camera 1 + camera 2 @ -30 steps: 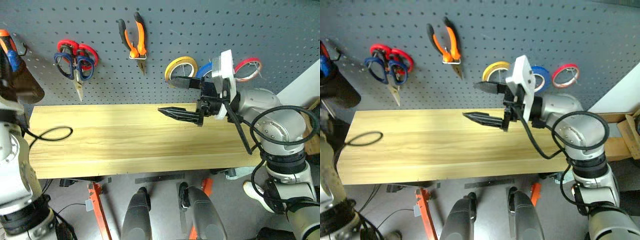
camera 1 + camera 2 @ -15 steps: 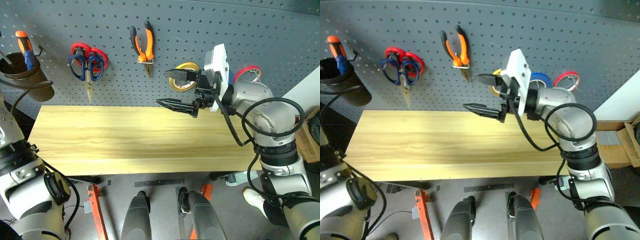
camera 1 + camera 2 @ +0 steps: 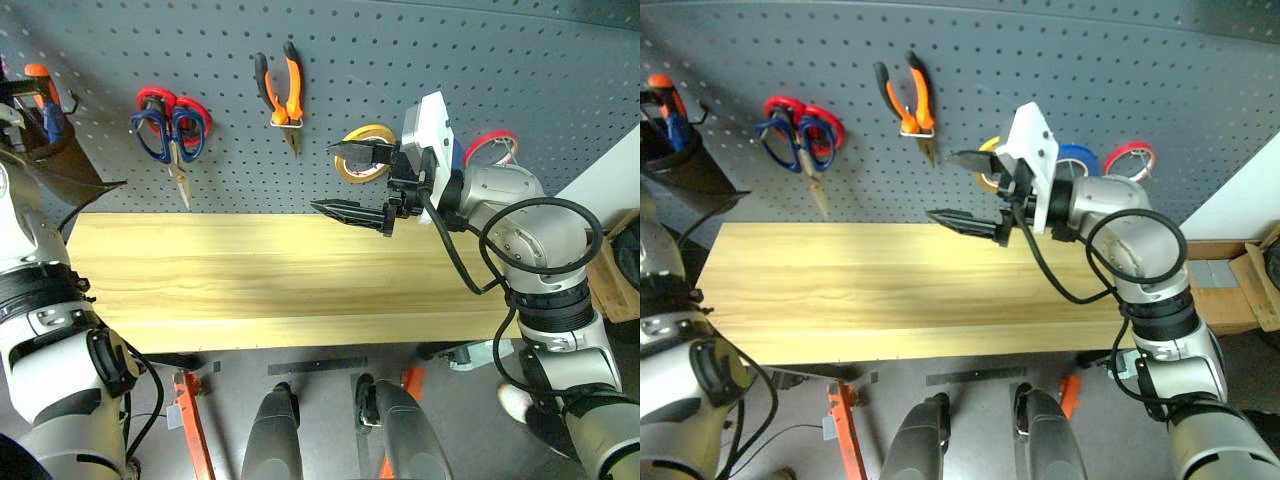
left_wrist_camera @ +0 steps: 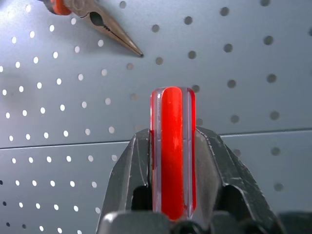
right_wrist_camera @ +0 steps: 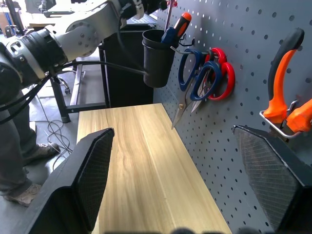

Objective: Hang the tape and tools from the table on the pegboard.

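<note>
My left hand (image 4: 173,140) is clamped narrow on the screwdriver (image 4: 173,117). Its translucent red handle stands straight up between my fingers (image 4: 131,165), so its long axis runs across the hand's own line. The butt end points up. The shaft runs down from the grip, with the tip pointing down.

That hand faces the board squarely, with the nose of the pliers (image 4: 109,31) just off to one side of the handle. The place that matters is the black cup (image 5: 158,58) hooked at the far left of the board, with the orange-and-blue screwdriver (image 5: 176,27) already standing in it. From my right wrist I see my left arm reaching in above the cup's mouth. I judge the cup lies below and close to this hand, and the screwdriver is already upright over the opening before it goes down.

My right hand (image 3: 325,178) hangs wide and empty over the far edge of the surface (image 3: 250,280), well right of the cup, so the left is the nearer one. The blue tape (image 3: 1077,160), the blue-handled scissors (image 3: 165,128) and the pliers already hang on the board.
</note>
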`<state>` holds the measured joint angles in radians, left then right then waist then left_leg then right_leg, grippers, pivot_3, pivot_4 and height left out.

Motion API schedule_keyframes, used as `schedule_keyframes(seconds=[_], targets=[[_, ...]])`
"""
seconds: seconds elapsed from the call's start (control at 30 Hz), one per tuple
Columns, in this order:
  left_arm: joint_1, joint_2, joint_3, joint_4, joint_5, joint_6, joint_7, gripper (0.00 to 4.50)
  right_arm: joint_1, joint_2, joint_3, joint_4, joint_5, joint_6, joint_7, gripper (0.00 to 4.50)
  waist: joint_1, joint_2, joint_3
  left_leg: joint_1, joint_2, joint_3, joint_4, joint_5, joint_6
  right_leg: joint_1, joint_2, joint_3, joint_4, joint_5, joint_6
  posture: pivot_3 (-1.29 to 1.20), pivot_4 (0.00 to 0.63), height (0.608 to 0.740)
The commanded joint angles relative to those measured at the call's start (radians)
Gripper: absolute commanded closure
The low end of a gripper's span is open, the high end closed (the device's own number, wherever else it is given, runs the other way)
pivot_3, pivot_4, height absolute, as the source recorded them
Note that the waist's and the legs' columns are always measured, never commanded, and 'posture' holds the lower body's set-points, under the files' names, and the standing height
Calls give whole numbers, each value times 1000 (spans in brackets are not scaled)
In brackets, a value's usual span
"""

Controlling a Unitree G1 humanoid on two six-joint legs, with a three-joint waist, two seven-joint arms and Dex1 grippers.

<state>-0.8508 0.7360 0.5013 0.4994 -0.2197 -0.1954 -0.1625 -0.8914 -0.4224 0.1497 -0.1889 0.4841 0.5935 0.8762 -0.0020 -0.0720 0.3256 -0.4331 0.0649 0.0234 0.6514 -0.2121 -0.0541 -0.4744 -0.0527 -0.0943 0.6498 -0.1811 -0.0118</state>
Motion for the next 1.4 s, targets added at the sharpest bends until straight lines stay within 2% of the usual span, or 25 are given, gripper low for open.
schedule_keyframes(seconds=[0.03,0.3,0.47,0.57,0.67,0.8,0.9,0.97,1.07,1.2,1.3,1.4], targets=[[56,-4,51,-134,-9,-11,64,2757,-9,3,-23,-38,8,-22,2,289,-2,0,0,0,0,0,1,0,0,0,0,0,0,0,0,-54,212,740],[141,-31,69,-260,-34,30,126,33,-34,43,-63,-32,49,-33,-5,289,-1,-1,-5,0,0,0,12,-2,4,1,0,2,9,0,0,-48,198,740],[84,-31,44,-343,-52,55,139,33,-37,50,-75,-33,58,-47,-3,289,1,-1,-8,1,1,-1,12,6,6,1,0,1,10,4,0,-53,186,740],[15,-36,-24,-415,-83,90,84,33,-43,46,-97,-30,68,-50,-7,289,7,-5,-12,0,1,-2,12,10,7,1,0,0,9,8,1,-54,180,740],[6,-59,-107,-502,-134,164,-4,33,-38,34,-115,-31,74,-49,-8,289,5,-2,-27,0,0,-1,12,12,8,2,0,2,4,14,3,-65,167,740],[150,-101,-236,-683,-274,396,-130,33,-12,2,-139,-51,80,-33,-5,289,-2,11,-49,2,0,1,11,13,9,9,1,3,-4,17,6,-75,162,740],[311,-134,-294,-800,-363,570,-147,33,24,-25,-149,-80,85,-19,-7,289,-7,17,-58,6,0,2,10,12,9,12,1,5,-5,17,7,-88,158,740],[441,-156,-336,-871,-360,649,-129,33,60,-45,-154,-109,88,-7,-12,289,-15,17,-59,8,2,1,10,12,9,14,4,5,-5,17,7,-96,157,740],[576,-210,-364,-934,-291,745,-5,33,117,-75,-163,-161,97,12,-26,289,-27,17,-59,13,2,1,9,12,9,18,5,7,-5,17,6,-106,151,740],[705,-243,-364,-924,-224,738,17,33,217,-82,-147,-225,82,16,-71,289,-30,18,-65,15,5,0,10,12,9,18,9,8,-4,17,5,-100,145,740],[771,-247,-358,-876,-193,688,-29,33,321,-62,-119,-237,31,-21,-125,289,-28,20,-83,15,7,0,9,12,9,18,12,7,-5,17,4,-97,131,740],[820,-261,-343,-800,-149,621,-44,33,460,-25,-78,-184,-71,-132,-175,289,-28,22,-103,15,7,0,9,12,9,18,12,7,-6,14,0,-96,117,740]])
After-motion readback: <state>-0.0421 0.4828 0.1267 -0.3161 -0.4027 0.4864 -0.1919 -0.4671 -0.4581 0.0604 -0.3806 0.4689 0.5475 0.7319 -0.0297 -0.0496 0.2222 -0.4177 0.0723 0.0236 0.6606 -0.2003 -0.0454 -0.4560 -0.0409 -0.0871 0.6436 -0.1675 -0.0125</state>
